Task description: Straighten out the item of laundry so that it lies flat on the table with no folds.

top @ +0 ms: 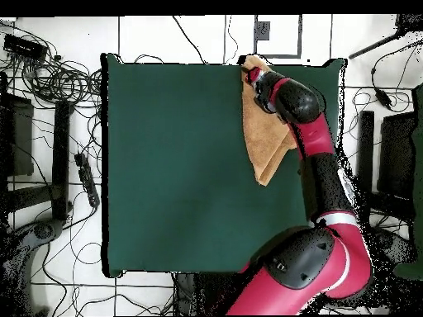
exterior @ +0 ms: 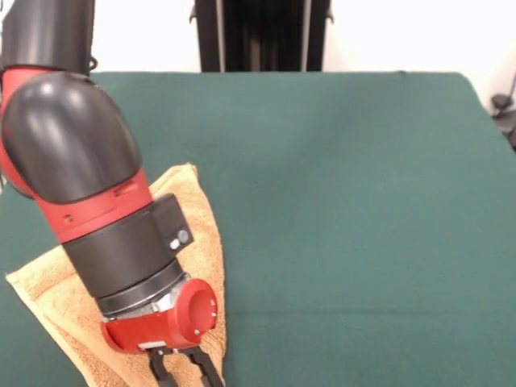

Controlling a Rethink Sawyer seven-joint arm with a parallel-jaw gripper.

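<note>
The item of laundry, an orange-yellow terry towel (exterior: 201, 234), lies on the green table (exterior: 347, 201) in a narrow, roughly triangular shape, so it looks folded over itself. In the overhead view the towel (top: 264, 140) runs from the table's (top: 173, 165) top edge down the right part of the cloth, tapering to a point. My gripper (exterior: 185, 372) hangs low over the towel's near end, its tips cut off by the picture's bottom edge. From above, the gripper (top: 249, 74) sits at the towel's corner beside the table edge. The arm covers part of the towel.
The table edge runs close by the gripper. Around the table on the floor lie tangled cables (top: 49, 78) and dark equipment (top: 388, 165). A black stand (exterior: 262, 36) rises behind the table's far side.
</note>
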